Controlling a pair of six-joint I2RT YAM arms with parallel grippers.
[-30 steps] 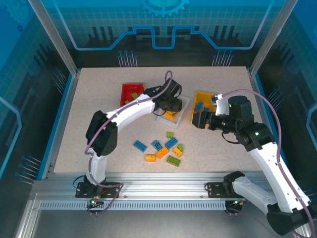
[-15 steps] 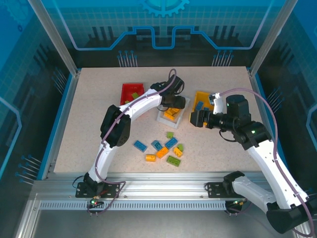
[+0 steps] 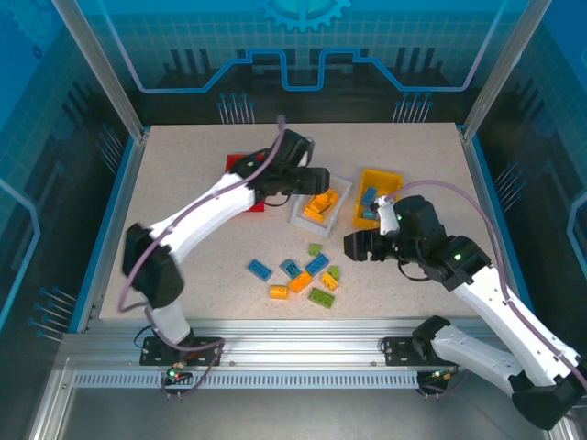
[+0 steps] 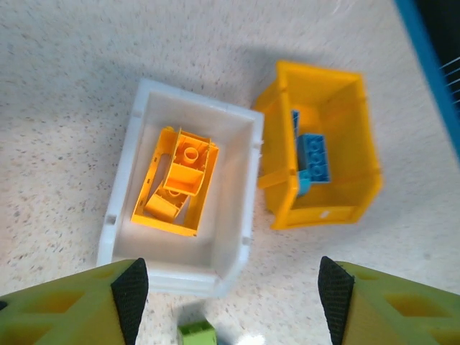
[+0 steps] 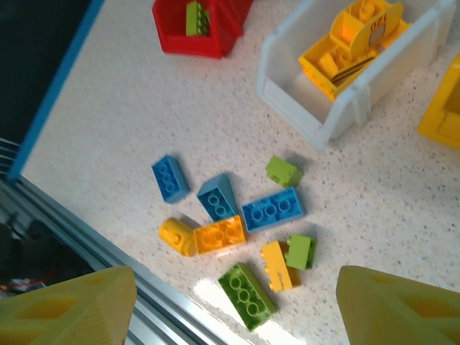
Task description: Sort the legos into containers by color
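Observation:
Several loose legos (image 3: 298,275), blue, orange and green, lie near the front of the table; in the right wrist view they include a dark green brick (image 5: 246,296) and a blue brick (image 5: 273,209). My left gripper (image 4: 232,298) hangs open and empty above the back left corner of the white container (image 4: 233,237), which holds an orange frame and bricks (image 4: 176,183). The yellow container (image 4: 320,208) holds blue bricks (image 4: 313,154). A green brick (image 5: 194,18) sits in the red container (image 5: 180,39). My right gripper (image 5: 237,305) is open and empty above the loose pile.
From above, the red container (image 3: 240,165), white container (image 3: 307,223) and yellow container (image 3: 381,176) stand in a row across the middle, with the left gripper (image 3: 319,181) and right gripper (image 3: 353,246) near them. A metal rail (image 3: 293,335) runs just past the table's front edge.
The left gripper has opened over the white container and drawn back with its arm swinging left. The right gripper has moved from the yellow container down toward the loose pile.

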